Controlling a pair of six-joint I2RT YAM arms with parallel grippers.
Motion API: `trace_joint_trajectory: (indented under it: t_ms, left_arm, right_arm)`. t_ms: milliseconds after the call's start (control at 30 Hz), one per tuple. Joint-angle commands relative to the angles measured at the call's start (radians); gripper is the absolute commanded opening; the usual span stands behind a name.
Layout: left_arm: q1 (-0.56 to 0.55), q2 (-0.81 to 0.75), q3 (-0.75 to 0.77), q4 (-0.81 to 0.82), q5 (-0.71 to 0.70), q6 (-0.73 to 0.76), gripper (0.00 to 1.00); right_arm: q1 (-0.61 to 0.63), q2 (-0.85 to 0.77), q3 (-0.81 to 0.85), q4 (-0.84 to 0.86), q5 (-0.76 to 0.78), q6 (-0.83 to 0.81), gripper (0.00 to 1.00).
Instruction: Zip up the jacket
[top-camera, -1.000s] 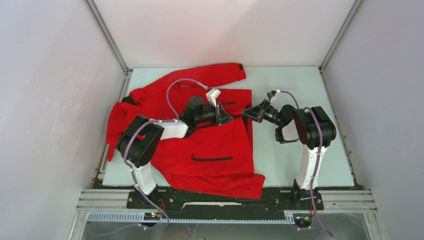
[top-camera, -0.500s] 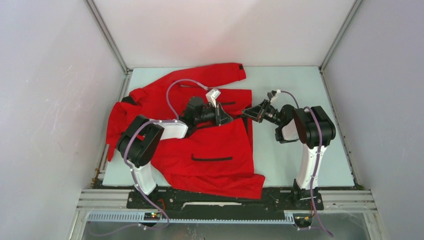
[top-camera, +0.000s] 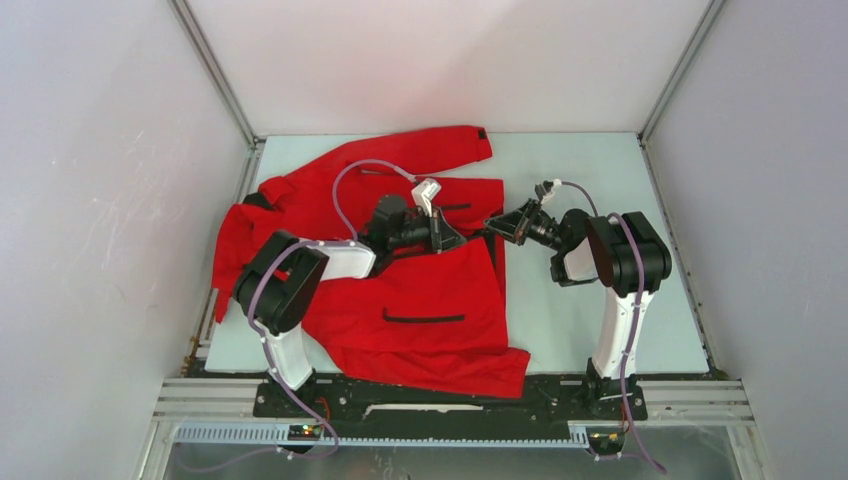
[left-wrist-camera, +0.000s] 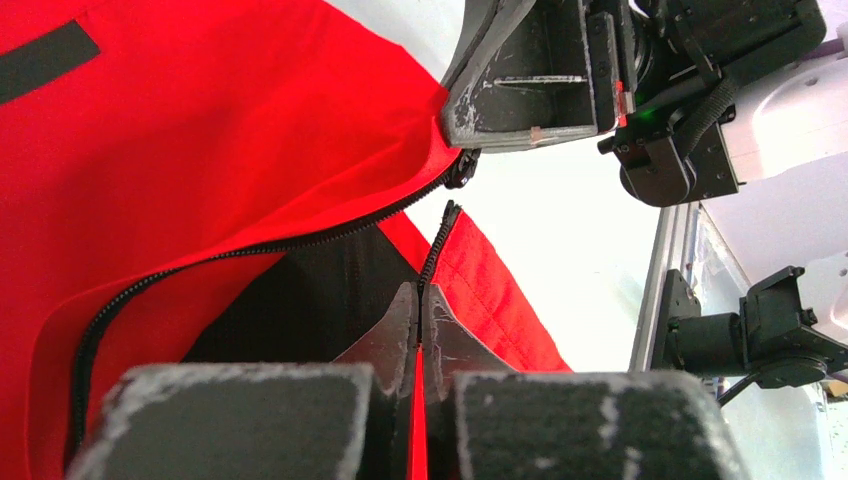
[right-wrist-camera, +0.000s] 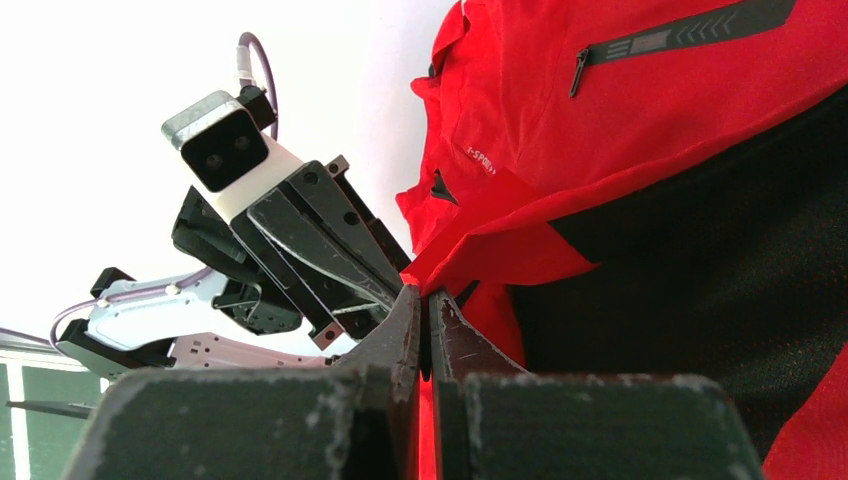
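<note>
Near the right hem of the jacket (top-camera: 420, 290), I hold 1 zipper edge (left-wrist-camera: 436, 243) clamped in the left gripper (left-wrist-camera: 418, 300) and the other pinched in the right gripper (right-wrist-camera: 425, 300), so both ends can meet.

jacket (top-camera: 430, 290) front partly hidden under left arm (top-camera: 340, 258), front zipper (left-wrist-camera: 250, 249) cut off at left wrist view's bottom

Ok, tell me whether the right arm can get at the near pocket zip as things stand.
Probably yes, though not at once. The near pocket zip lies uncovered on the jacket, but the right gripper is shut on the jacket's front edge and would have to let go first.
</note>
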Motion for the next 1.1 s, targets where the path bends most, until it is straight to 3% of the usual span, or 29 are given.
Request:
trace_joint_trajectory:
  t_ms: [0, 1067]
  left_arm:
    - [-0.006, -0.048, -0.026, 0.048, 0.011, 0.02, 0.0]
    - [0.006, -0.081, -0.04, 0.073, 0.014, 0.025, 0.0]
  right_arm:
    - [0.0, 0.011, 0.03, 0.062, -0.007, 0.003, 0.0]
    - [0.019, 0.014, 0.035, 0.063, -0.029, 0.003, 0.0]
